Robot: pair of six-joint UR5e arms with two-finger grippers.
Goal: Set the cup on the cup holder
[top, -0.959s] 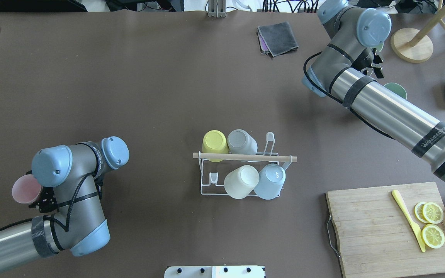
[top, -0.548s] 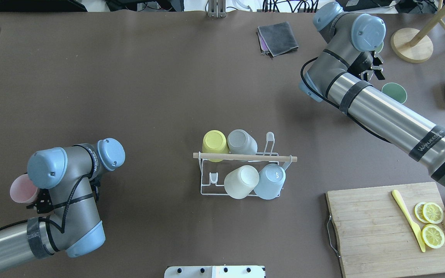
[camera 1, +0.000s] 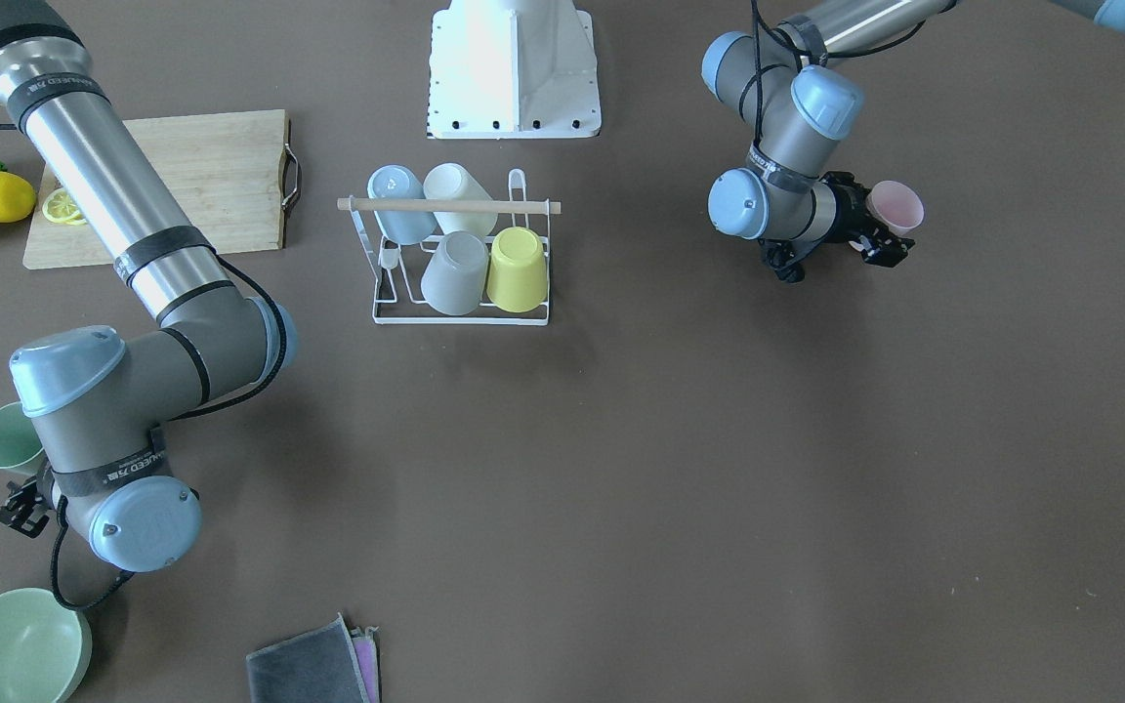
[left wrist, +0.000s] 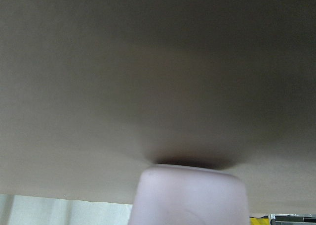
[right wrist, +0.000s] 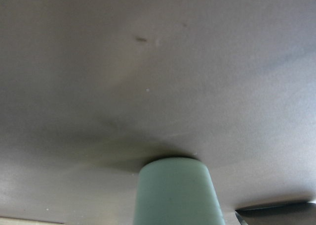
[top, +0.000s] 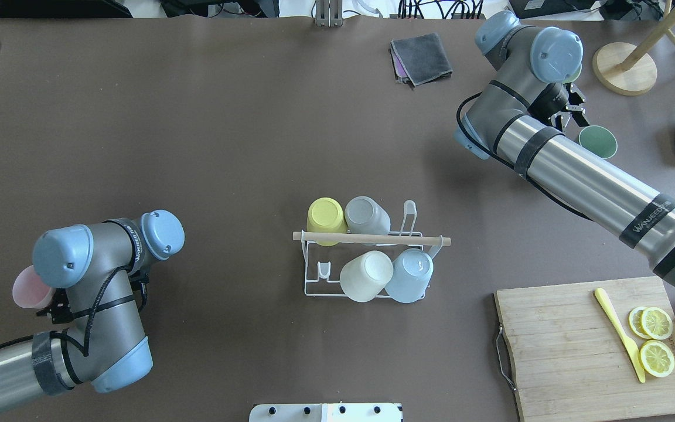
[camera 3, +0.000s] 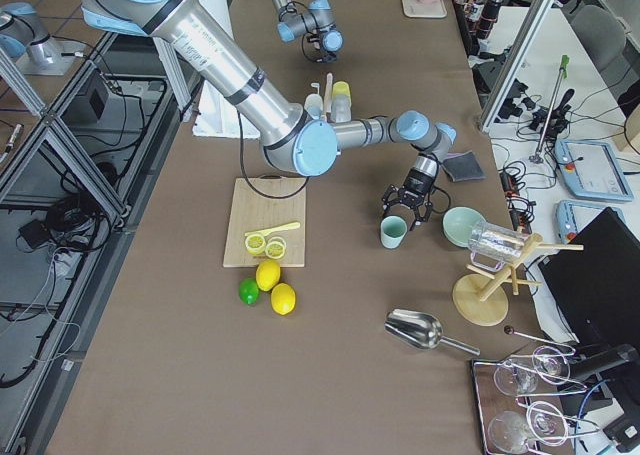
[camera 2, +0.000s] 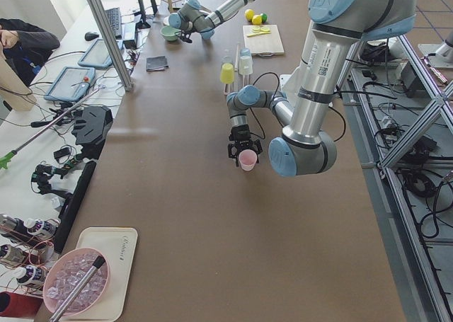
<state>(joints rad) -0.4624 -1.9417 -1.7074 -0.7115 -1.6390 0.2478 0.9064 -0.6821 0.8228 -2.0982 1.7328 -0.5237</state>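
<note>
Moved: left gripper (camera 2: 241, 151) nudged pink cup (camera 2: 248, 160) a bit further from cup holder (top: 367, 239).
Grip: still wide open, just starting to close.
Right gripper (top: 573, 110): open, holding nothing.

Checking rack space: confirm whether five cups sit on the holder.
No, the cup holder holds four: yellow cup, grey cup, cream cup, blue cup.

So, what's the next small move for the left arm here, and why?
Probably closing the left end effector on the pink cup: the cup sits right at the end effector, low against the table, well away from the cup holder, which has a bare prong. Whether the grip is closed is unclear.
</note>
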